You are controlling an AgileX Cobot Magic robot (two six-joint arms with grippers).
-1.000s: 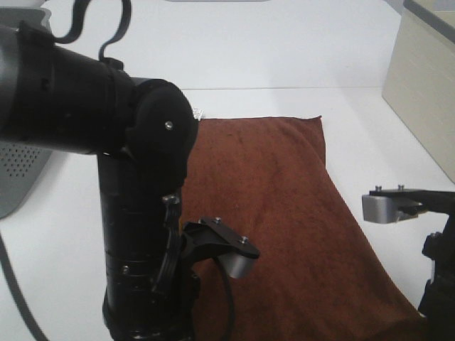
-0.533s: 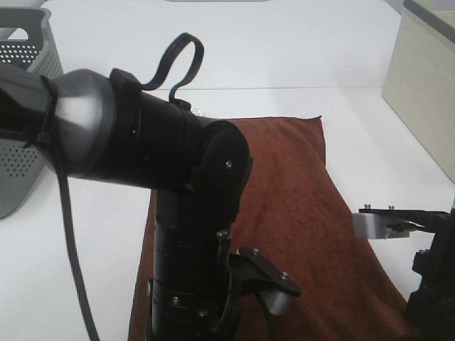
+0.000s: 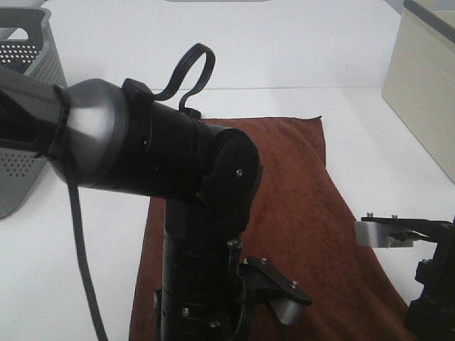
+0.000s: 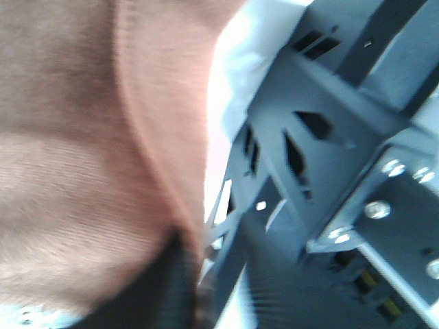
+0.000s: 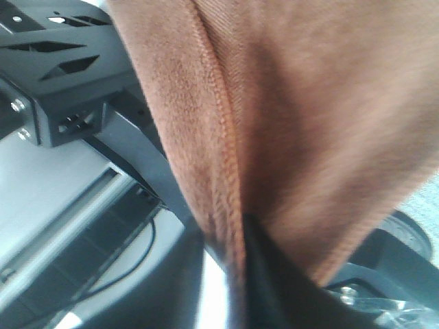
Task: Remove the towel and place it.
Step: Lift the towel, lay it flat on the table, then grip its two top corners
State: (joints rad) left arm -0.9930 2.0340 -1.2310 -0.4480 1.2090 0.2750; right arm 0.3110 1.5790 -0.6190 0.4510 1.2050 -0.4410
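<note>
Rust-brown towel (image 3: 298, 185) lies flat mid-frame

Left arm (image 3: 142, 156) has swung rightward, uncovering the basket (image 3: 28, 42) upper left. Left pincer (image 4: 182, 288) and right pincer (image 5: 257, 274) sit at towel edges; gripping or letting go, I cannot tell. Placing looks nearly finished.

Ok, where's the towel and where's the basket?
towel (image 3: 298, 185), exterior high view, on the middle of the flat brown cloth.
grey basket (image 3: 35, 50), exterior high view, on its side wall full of holes.
</note>
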